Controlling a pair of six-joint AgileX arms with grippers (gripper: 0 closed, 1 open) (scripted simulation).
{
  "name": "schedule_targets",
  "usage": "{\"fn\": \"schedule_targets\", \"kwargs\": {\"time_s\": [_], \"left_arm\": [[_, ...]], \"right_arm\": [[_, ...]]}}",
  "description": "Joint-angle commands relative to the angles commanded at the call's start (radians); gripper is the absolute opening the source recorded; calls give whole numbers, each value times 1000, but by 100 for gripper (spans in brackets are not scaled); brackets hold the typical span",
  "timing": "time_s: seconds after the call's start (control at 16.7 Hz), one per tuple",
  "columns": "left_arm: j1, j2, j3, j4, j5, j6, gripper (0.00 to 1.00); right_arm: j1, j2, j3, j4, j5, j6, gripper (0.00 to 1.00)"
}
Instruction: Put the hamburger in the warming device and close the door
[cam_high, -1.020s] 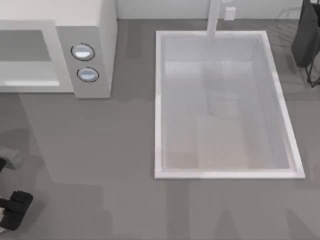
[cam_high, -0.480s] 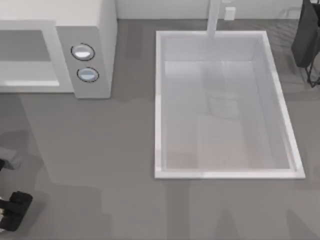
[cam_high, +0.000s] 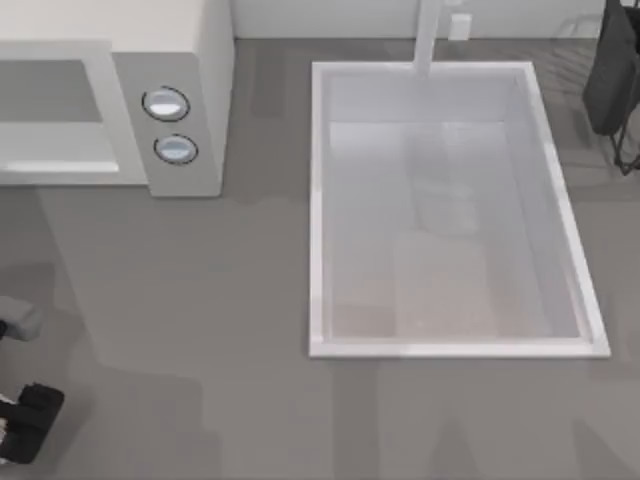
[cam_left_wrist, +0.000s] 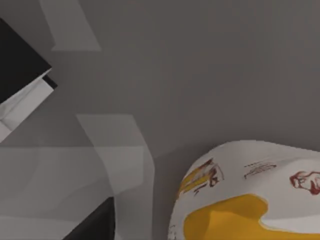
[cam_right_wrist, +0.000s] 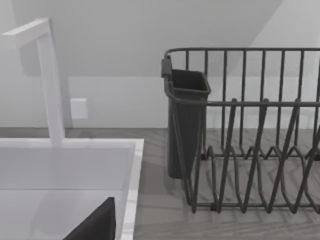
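Grey countertop (cam_high: 240, 300) is seen from above, with the left gripper (cam_high: 22, 425) at its near left edge; whether its fingers are parted cannot be told. Farther back on the left stands the warming device (cam_high: 185, 80), the sink (cam_high: 316, 210) to its right. The hamburger (cam_left_wrist: 250, 195) is seen close below the left wrist camera, lying on the counter; it is judged light and soft, best grasped gently across its sides. A dish rack (cam_right_wrist: 250, 150) is revealed by the right wrist view.

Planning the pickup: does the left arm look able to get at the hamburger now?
Probably yes: the left wrist view shows the hamburger close below on bare counter, nothing lying between; the left gripper sits at the table's left edge.
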Motion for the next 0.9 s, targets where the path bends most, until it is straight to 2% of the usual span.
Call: {"fn": "schedule_targets", "kwargs": {"time_s": [0.18, 0.24, 0.66, 0.72, 0.9], "left_arm": [[0, 0, 0, 0, 0, 0, 2], [0, 0, 0, 0, 0, 0, 0], [0, 0, 0, 0, 0, 0, 0], [10, -94, 26, -78, 21, 9, 0], [9, -106, 58, -119, 21, 11, 0]], "right_arm": [[0, 0, 0, 0, 0, 0, 100], [0, 0, 0, 0, 0, 0, 100], [0, 0, 0, 0, 0, 0, 100], [0, 0, 0, 0, 0, 0, 100], [0, 0, 0, 0, 0, 0, 100]]}}
